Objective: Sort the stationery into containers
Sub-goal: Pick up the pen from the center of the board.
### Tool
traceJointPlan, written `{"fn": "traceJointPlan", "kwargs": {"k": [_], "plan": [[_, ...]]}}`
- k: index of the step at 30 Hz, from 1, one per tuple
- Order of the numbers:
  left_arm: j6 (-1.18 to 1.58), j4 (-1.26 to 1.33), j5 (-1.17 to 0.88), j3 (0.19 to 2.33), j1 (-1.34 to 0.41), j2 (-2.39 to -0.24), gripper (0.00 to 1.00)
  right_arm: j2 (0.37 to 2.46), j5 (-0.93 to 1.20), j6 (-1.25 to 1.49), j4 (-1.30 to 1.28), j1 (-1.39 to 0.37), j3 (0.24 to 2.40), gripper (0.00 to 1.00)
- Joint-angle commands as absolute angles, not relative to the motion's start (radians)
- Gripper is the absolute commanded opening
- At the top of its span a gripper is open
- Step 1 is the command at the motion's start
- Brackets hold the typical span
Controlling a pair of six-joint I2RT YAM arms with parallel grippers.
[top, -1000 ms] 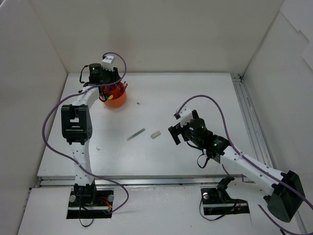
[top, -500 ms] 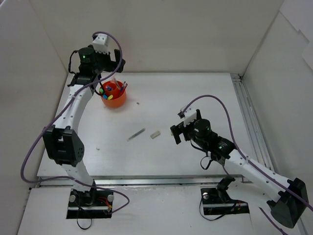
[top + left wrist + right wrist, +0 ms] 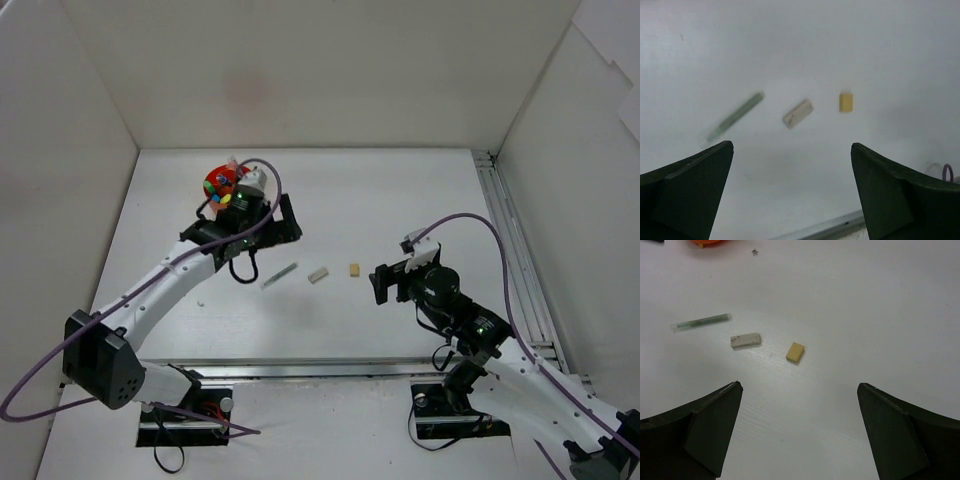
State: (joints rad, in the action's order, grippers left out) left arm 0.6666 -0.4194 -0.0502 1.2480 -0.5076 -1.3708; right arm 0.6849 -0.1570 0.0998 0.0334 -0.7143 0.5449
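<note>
1. Judged step: a pick-up is pending. A thin green pen point(image 3: 735, 117), a grey eraser point(image 3: 798, 113) and a tan eraser point(image 3: 846, 102) are lying loose in a row at mid-table. They are lying well apart from the orange organizer point(image 3: 222, 190), which is holding coloured items.
2. The left gripper point(image 3: 791, 150) is hovering over the row, jaws wide and empty. The right gripper point(image 3: 799, 387) is facing the tan eraser, equally wide and empty.
3. The next move is calling for a low descent straddling one flat piece.
4. No brand or writing is showing legibly.
</note>
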Motion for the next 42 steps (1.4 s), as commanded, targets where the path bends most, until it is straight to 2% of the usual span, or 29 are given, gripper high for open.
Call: {"fn": "traceJointPlan", "kwargs": {"k": [1, 5, 10, 14, 18, 27, 35, 42], "plan": [[0.937, -0.474, -0.015, 1.174, -0.563, -1.345, 1.00, 0.646, -0.270, 0.181, 0.048, -0.716, 0.520, 0.98], [1.152, -0.506, -0.017, 1.127, -0.595, -1.422, 1.00, 0.643, -0.318, 0.204, 0.041, -0.712, 0.512, 0.98], [1.402, -0.760, 0.081, 1.251, -0.614, -1.593, 1.00, 0.630, -0.327, 0.210, 0.028, -0.713, 0.511, 0.98], [1.656, -0.809, 0.084, 1.281, -0.580, -1.654, 1.00, 0.612, -0.325, 0.212, 0.023, -0.713, 0.508, 0.98], [1.749, -0.744, 0.078, 1.295, -0.552, -1.687, 1.00, 0.597, -0.324, 0.213, 0.018, -0.713, 0.503, 0.98], [1.950, -0.882, 0.063, 1.427, -0.529, -1.831, 1.00, 0.626, -0.284, 0.228, 0.018, -0.713, 0.500, 0.98], [2.211, -0.928, 0.121, 1.373, -0.571, -1.760, 1.00, 0.577, -0.242, 0.250, 0.032, -0.712, 0.485, 0.98], [2.308, -0.940, 0.106, 1.387, -0.592, -1.781, 0.99, 0.505, -0.216, 0.265, 0.038, -0.715, 0.465, 0.98]]}}
